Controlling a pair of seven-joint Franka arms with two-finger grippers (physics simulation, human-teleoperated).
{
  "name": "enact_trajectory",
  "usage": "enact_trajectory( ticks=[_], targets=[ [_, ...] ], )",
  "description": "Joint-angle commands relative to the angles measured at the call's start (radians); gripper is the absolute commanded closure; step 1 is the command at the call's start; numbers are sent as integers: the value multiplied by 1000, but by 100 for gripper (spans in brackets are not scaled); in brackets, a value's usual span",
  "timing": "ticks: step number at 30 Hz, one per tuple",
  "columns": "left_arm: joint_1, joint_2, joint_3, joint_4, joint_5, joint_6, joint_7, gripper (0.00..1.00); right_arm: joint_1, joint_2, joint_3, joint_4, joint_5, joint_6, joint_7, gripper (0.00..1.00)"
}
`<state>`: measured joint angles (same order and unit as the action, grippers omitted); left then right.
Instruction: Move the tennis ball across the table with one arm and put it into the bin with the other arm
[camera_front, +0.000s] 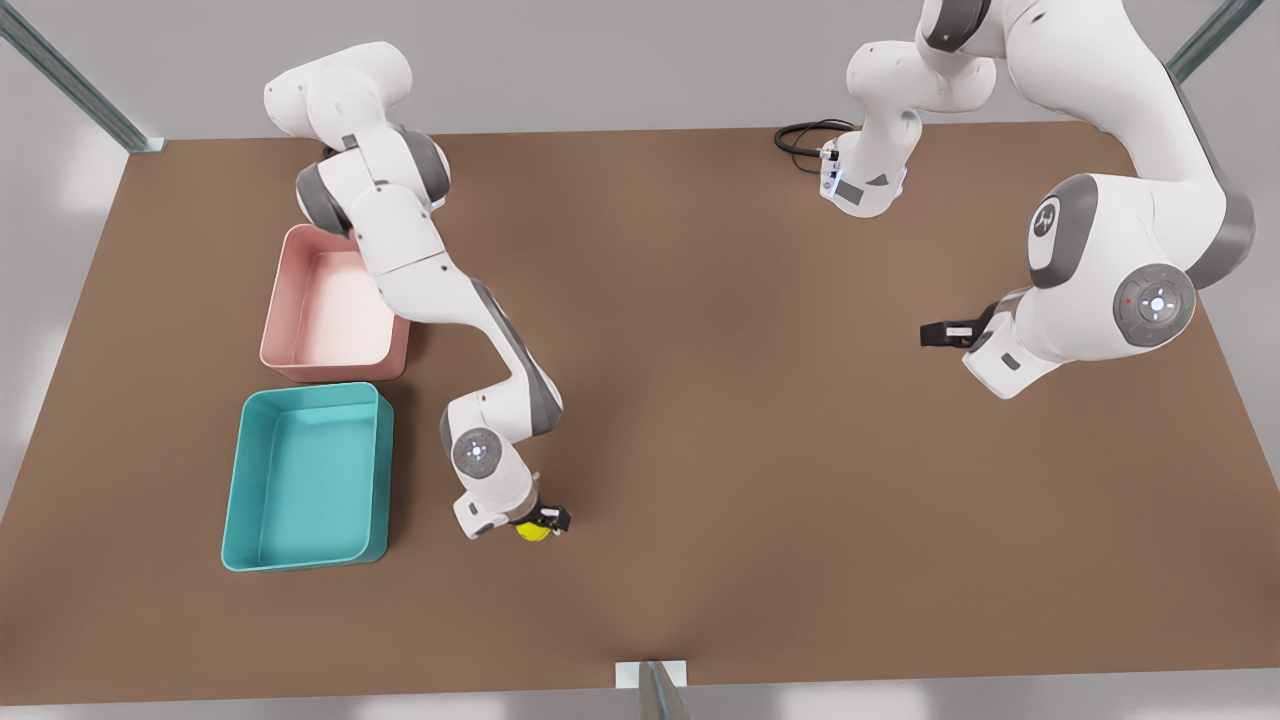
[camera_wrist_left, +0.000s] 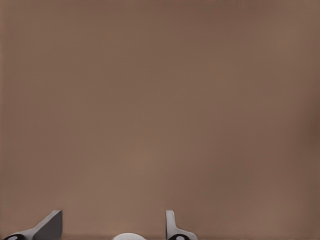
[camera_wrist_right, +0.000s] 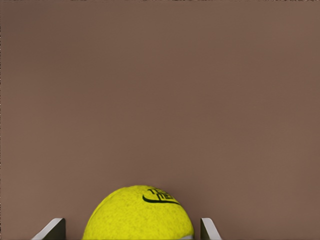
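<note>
**Visitor:** What's on the table (camera_front: 700, 420) just now?

**Onlooker:** Item one: tennis ball (camera_front: 530, 530), yellow-green, black printed mark on it. It sits at about seven o'clock from the tabletop's centre in the front view, between the fingertips of the right gripper (camera_front: 545, 522). The right wrist view has the ball (camera_wrist_right: 138, 214) with a finger (camera_wrist_right: 52, 229) at each side, but the fingers are not yet closed onto it.

**Visitor:** And the bins?

**Onlooker:** Item two: teal bin (camera_front: 250, 490), at nine o'clock of the ball, near it but apart. Item three: pink bin (camera_front: 283, 300), just beyond the teal one at its twelve o'clock, partly under the right arm.

**Visitor:** The other arm?

**Onlooker:** Item four: left gripper (camera_front: 935, 334), at about three o'clock from the table's centre, well apart from ball and bins, waiting. Its wrist view has two fingers (camera_wrist_left: 49, 226) standing spread with bare brown surface between them, holding nothing.

**Visitor:** Anything else?

**Onlooker:** Item five: a black cable (camera_front: 800, 135) looped at the far edge, about one o'clock.
</note>
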<state>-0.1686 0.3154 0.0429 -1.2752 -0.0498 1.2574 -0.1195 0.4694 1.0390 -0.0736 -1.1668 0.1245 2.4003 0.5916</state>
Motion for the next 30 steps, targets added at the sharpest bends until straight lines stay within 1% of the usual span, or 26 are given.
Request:
enact_trajectory(
  ticks=[1, 17, 19, 22, 24, 26, 28, 30],
  targets=[
    [1, -1, 0, 0, 1, 0, -28, 0, 0, 9, 0, 10, 1, 8, 11, 0],
    [14, 13, 0, 0, -1, 0, -29, 0, 8, 36, 0, 10, 0, 17, 10, 0],
    [14, 13, 0, 0, -1, 0, -29, 0, 8, 35, 0, 10, 1, 20, 13, 13],
    [14, 14, 0, 0, 1, 0, -29, 0, 8, 30, 1, 10, 3, 20, 16, 19],
    [14, 14, 0, 0, 1, 0, -29, 0, 8, 21, 1, 10, 4, 17, 17, 19],
    [15, 14, 0, 2, 1, 0, -29, 0, 8, 9, 3, 12, 6, 14, 19, 23],
    [15, 20, 0, 3, 1, 0, -29, 0, 9, 4, 3, 18, 4, 14, 17, 23],
    [15, 20, 0, 3, 1, 0, -29, 0, 8, -53, 1, 4, -11, 0, 5, 22]
  ],
)
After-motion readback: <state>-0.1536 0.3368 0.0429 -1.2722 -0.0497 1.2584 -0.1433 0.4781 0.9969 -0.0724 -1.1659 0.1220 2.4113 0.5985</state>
